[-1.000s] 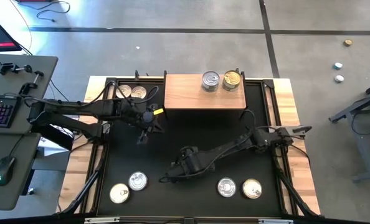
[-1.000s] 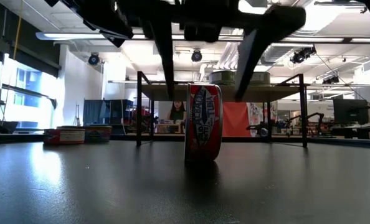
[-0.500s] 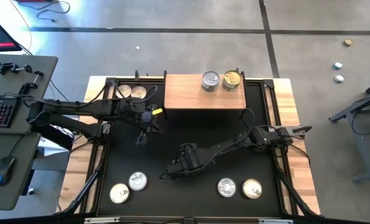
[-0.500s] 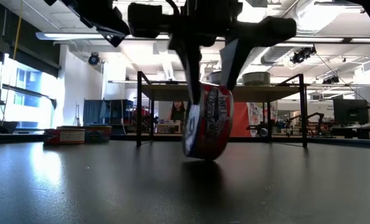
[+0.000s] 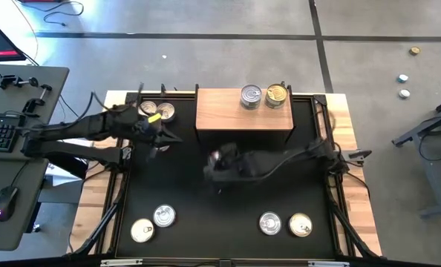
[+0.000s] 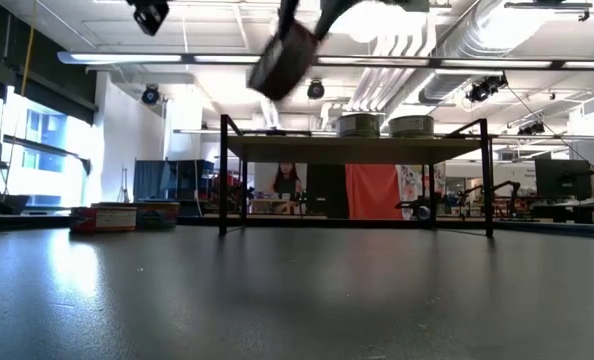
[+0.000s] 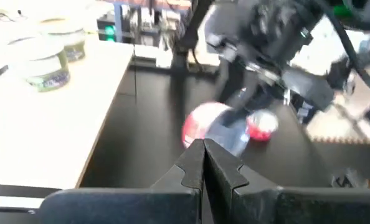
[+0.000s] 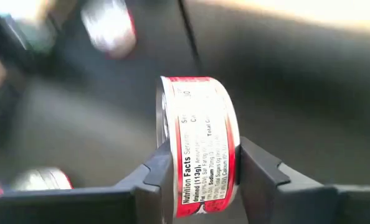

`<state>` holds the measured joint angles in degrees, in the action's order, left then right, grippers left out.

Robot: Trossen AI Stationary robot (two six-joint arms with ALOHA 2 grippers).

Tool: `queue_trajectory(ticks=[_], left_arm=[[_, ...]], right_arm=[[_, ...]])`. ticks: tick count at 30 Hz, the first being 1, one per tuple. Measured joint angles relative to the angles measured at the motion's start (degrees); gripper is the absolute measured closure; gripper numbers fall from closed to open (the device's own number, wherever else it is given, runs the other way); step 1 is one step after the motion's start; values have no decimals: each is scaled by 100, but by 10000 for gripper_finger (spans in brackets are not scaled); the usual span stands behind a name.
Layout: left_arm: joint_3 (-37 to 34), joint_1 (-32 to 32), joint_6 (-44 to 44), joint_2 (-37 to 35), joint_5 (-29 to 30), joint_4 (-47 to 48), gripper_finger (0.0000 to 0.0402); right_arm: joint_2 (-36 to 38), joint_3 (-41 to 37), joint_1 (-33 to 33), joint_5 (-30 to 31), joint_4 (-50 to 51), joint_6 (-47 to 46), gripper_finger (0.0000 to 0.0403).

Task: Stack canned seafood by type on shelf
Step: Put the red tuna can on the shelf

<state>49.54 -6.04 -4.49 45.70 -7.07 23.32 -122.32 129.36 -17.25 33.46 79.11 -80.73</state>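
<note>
The right gripper (image 8: pixel 197 171) is carrying a red-labelled can (image 8: pixel 197 146) clamped on edge above the desk (image 5: pixel 243 200), needing to lay it flat on the shelf (image 5: pixel 220 115), left gripper (image 7: pixel 203 165) clenched empty

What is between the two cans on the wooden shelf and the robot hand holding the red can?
In the high view, only bare shelf top and black mat separate the two cans from the right gripper gripping the red can.

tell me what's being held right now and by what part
The right gripper holds a red-labelled can on edge, fingers pressed on its two flat faces. The left gripper holds nothing.
</note>
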Motion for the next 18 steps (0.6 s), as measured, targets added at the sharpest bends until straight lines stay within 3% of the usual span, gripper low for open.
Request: queue_trajectory(ticks=[3, 6, 11, 14, 18], left_arm=[[0, 20, -342, -50, -4, -210, 402], [0, 68, -649, -16, -2, -220, 401], [0, 184, -585, 16, -131, -145, 401], [0, 209, -218, -14, -258, -90, 402], [-2, 210, 272, -61, -614, 93, 401]], right_arm=[[410, 4, 262, 881, -285, 435, 295], [633, -113, 696, 1071, -610, 928, 295], [743, -781, 1529, 313, -1917, 1629, 295], [839, -1412, 1859, -186, -2504, 1564, 295], [1576, -2353, 2039, -60, -3296, 1361, 295]])
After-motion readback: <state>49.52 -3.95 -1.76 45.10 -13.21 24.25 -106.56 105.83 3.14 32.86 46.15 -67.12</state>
